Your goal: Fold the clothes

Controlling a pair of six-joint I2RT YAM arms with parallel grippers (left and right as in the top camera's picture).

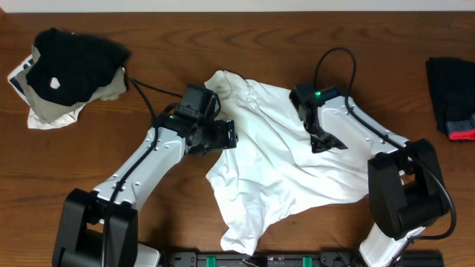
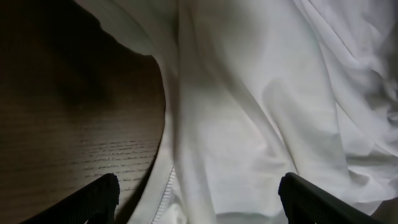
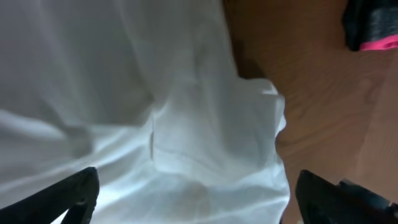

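Note:
The clothes, a white T-shirt (image 1: 274, 152), lie crumpled and unfolded in the middle of the wooden table (image 1: 67, 159). My left gripper (image 1: 221, 137) is at the shirt's left edge, open. In the left wrist view its fingertips (image 2: 102, 198) straddle a stitched hem of the shirt (image 2: 249, 112), with nothing pinched between them. My right gripper (image 1: 326, 141) hovers over the shirt's right part, also open. In the right wrist view its fingertips (image 3: 78, 196) stand wide apart above a loose fold of the white cloth (image 3: 186, 143). No print shows on the shirt.
A black garment with a white spot (image 1: 70, 59) lies on pale cloth at the far left corner. A black garment with red trim (image 1: 453, 96) lies at the right edge, also seen in the right wrist view (image 3: 372, 25). Both arm cables trail over the table.

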